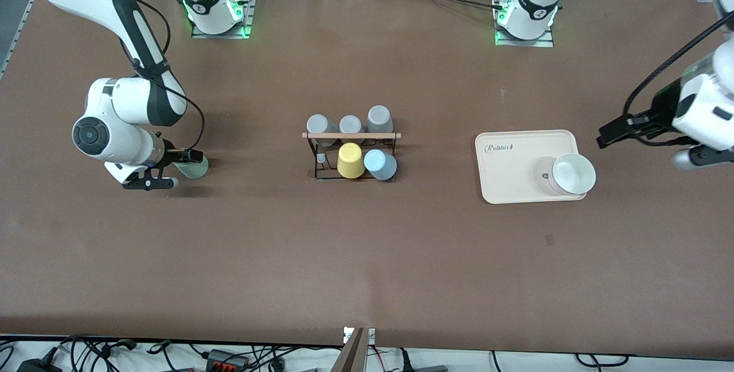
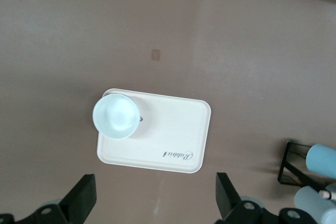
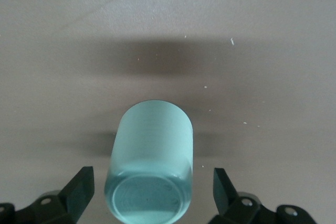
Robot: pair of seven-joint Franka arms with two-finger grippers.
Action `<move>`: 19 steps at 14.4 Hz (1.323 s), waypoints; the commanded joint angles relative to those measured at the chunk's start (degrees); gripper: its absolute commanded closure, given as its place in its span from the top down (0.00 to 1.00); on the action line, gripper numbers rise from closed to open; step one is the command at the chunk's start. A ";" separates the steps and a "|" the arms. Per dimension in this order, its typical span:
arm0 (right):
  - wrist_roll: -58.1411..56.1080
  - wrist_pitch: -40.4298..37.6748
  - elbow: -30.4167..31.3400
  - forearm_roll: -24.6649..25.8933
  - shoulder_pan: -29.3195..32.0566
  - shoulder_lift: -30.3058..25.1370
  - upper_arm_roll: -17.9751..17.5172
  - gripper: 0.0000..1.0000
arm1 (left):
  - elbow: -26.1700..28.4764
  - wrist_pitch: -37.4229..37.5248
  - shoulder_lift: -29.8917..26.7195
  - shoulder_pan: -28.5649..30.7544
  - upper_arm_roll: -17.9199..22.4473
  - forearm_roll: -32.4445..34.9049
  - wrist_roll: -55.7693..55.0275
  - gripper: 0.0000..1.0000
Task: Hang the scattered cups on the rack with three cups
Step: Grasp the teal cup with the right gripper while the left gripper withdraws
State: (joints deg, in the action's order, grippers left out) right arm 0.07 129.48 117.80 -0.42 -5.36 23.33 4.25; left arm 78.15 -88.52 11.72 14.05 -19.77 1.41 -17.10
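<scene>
Now your right gripper [image 3: 152, 195] straddles the mint cup [image 3: 152, 166] standing upside down at the right arm's table end, fingers wide, cup half hidden in front view, blue cup [image 1: 380, 164] on rack [image 1: 351, 154], left gripper [image 2: 155, 195] open beside the tray [image 2: 168, 140].

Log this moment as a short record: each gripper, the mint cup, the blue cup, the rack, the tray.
right gripper: low at the right arm's end of the table, jaws open either side of the mint cup
mint cup: standing upside down on the table, not yet gripped
left gripper: moving over the table beside the beige tray, jaws open, holding nothing
blue cup: upside down on the rack, beside the yellow cup
rack: mid-table, also carrying three grey cups
beige tray: holds one white bowl
</scene>
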 commanded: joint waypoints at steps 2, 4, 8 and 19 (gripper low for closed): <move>0.98 0.60 0.50 0.25 0.26 0.14 -0.29 0.81 | 1.83 2.82 -5.21 2.46 -0.10 -0.88 3.29 1.00; 1.07 0.42 -0.02 0.25 0.00 0.14 -0.29 0.49 | 1.83 3.17 -5.57 4.67 -0.71 -1.05 7.67 1.00; 0.98 -3.78 -4.23 0.07 -0.18 -0.30 -0.47 0.20 | 1.92 3.00 -6.01 4.94 -0.19 -1.14 10.24 1.00; 16.15 -24.54 -30.52 -8.00 -16.76 -0.65 -0.73 0.18 | 9.21 2.82 -14.00 -15.44 23.71 -1.32 17.36 1.00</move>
State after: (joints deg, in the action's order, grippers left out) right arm 9.67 106.07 89.36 -6.71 -18.04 21.34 3.01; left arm 82.51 -85.14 2.28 1.83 0.26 1.04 -1.53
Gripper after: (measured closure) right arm 0.335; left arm 0.000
